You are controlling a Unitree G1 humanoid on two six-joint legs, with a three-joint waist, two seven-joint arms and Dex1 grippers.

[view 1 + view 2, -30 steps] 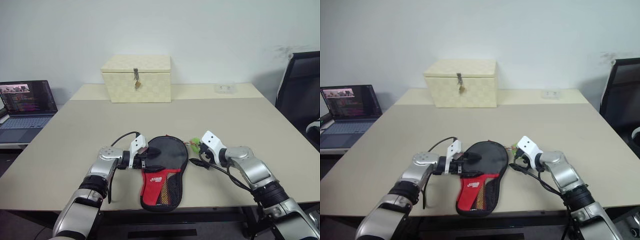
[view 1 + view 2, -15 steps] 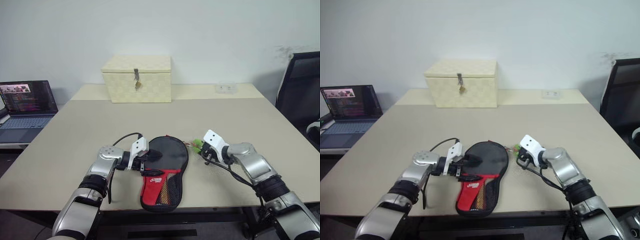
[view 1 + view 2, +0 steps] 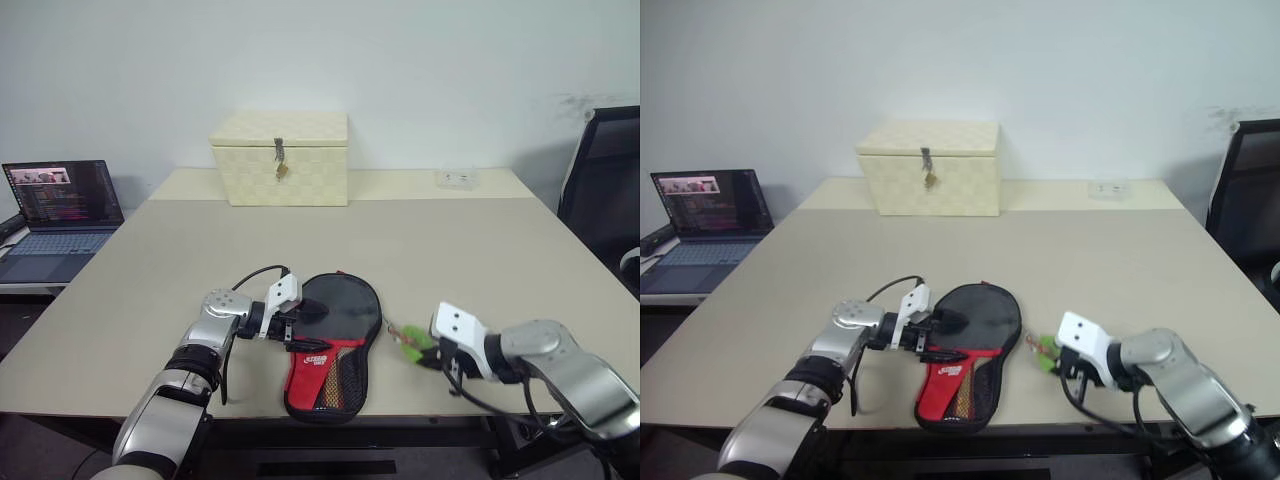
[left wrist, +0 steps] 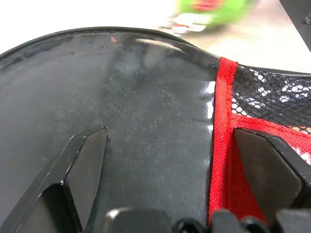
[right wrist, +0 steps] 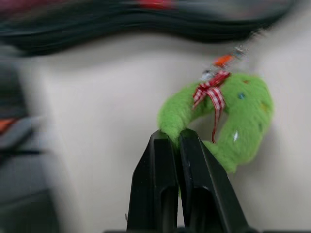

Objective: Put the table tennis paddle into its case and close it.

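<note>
At lower centre, the table tennis paddle [image 3: 340, 310] lies inside the case [image 3: 330, 375]; left tool [image 3: 296, 322] spread wide steadying it, right tool [image 5: 179, 145] pinching the green zipper pull [image 5: 228, 119]; zipping remains.

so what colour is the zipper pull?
Green zipper pull, with a red-and-white checked ribbon; clearest in the right wrist view.

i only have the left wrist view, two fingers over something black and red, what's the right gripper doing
Observer: The right gripper is shut on the green zipper pull, a fuzzy ring with a red checked ribbon.
Operator: is the case zipped
Observer: No, the case lies with its zip still partly open on the table.
Operator: anything else on the table
Observer: A cream box with a metal latch stands at the far side.
</note>
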